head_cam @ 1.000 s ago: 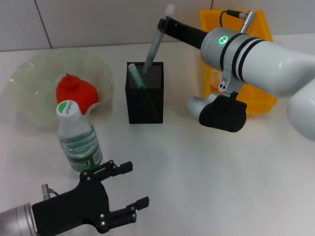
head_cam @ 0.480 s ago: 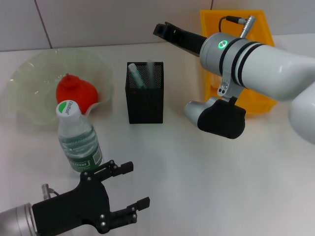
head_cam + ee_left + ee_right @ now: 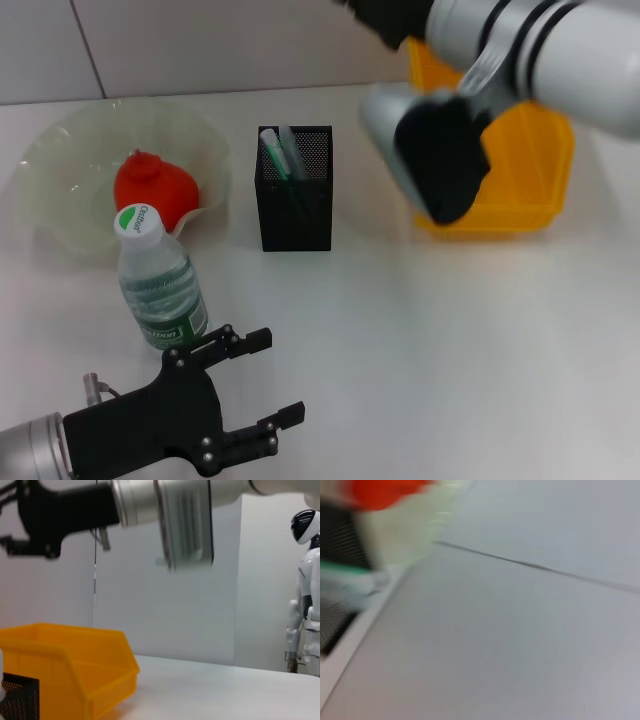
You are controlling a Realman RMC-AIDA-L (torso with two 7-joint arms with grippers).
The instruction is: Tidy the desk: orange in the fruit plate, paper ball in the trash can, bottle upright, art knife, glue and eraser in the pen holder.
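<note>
The orange (image 3: 152,190) lay in the fruit plate (image 3: 60,160) near the counter's (image 3: 420,350) far left corner, and the bottle (image 3: 160,285) stood upright just in front of the plate, cap up. The black mesh pen holder (image 3: 294,202) stood toward the far edge at the middle, with two slim pale sticks, one green-tipped, leaning inside it; which was the knife and which the glue I could not tell. The yellow trash can (image 3: 520,170) sat at the far right. No paper ball and no eraser showed on the counter.

The left claw (image 3: 245,390) hovered low at the near left edge, just in front of the bottle, its black fingers spread wide and holding nothing. The right arm was raised high over the trash can and the pen holder; its claw (image 3: 22,527) showed only as a dark shape in the left wrist view, and whether it was open or closed could not be told.

Judged from this layout, the tidying looked nearly or fully done. Should the bottle need moving, it would likely be light, smooth and easily tipped, with thin walls that give under pressure; a hold across the labelled middle seemed soundest.
</note>
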